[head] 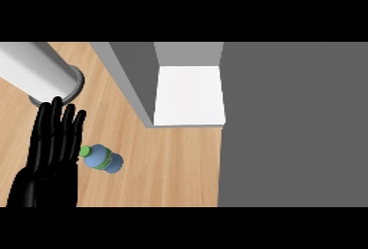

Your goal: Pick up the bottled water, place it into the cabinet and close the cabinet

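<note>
The pick-up is not yet made; the bottled water (102,159) stands on the wooden counter (173,165), just right of the left hand (50,146), short of the open cabinet (188,95); that hand rests flat at the left edge, fingers straight and together, holding nothing; next, fingers must curl round the bottle; the right hand is out of sight.

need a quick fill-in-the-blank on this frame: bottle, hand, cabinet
The water bottle has a ____ cap.
The left hand is ____, fingers straight, beside the bottle.
The bottle sits on the ____ counter, outside the cabinet.
The cabinet's inside is ____.

Missing: green; open; wooden; white
</note>
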